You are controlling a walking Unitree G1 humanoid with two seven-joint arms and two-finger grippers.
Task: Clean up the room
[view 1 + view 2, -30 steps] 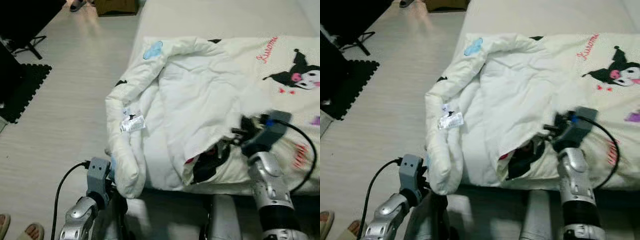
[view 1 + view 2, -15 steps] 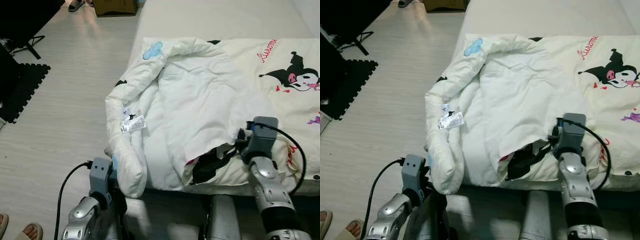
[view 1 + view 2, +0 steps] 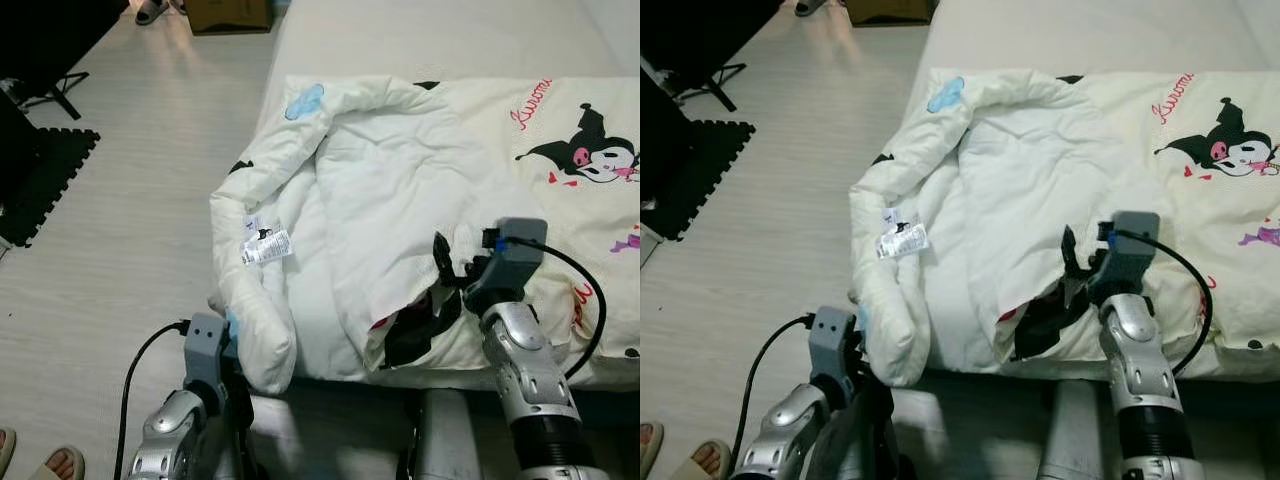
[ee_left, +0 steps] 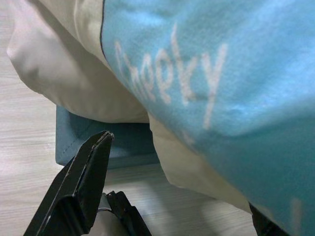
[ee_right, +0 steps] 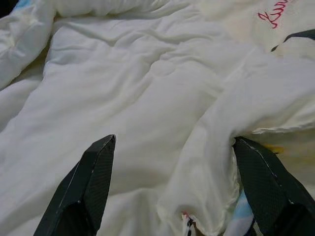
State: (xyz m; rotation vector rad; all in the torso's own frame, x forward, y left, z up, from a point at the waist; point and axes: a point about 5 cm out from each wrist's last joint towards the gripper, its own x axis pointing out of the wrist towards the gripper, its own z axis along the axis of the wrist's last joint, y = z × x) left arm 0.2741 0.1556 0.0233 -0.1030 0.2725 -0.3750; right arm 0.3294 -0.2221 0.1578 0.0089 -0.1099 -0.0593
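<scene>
A cream quilt (image 3: 400, 190) lies rumpled across the bed (image 3: 440, 35), its near corner folded back so the plain white underside faces up. Printed on the flat part, far from that folded corner, is a black cartoon character (image 3: 588, 155) beside red script lettering. A small white care label (image 3: 264, 247) sits on the rolled edge that hangs over the bed's side toward the pale wood floor (image 3: 120, 240).

My right gripper (image 5: 172, 191) is over the quilt at the turned-back flap, just beside a dark patch of fabric showing under it. Its jaws stand wide open, with a ridge of white quilt lying between the two black fingers (image 5: 86, 189); they have hold of nothing.

My left gripper (image 4: 182, 206) is low at the bed's side, right against the hanging roll of quilt. Its wrist camera sees a blue patch with pale lettering (image 4: 187, 73) on the quilt up close, with the bed's blue-grey base (image 4: 123, 145) behind. One black finger (image 4: 81, 184) is plain, the other only a sliver at the edge, so the jaws seem open, though I cannot be sure whether quilt is pinched between them.

On the floor away from the bed lie a black foam mat (image 3: 45, 175) and a cardboard box (image 3: 232, 14)
</scene>
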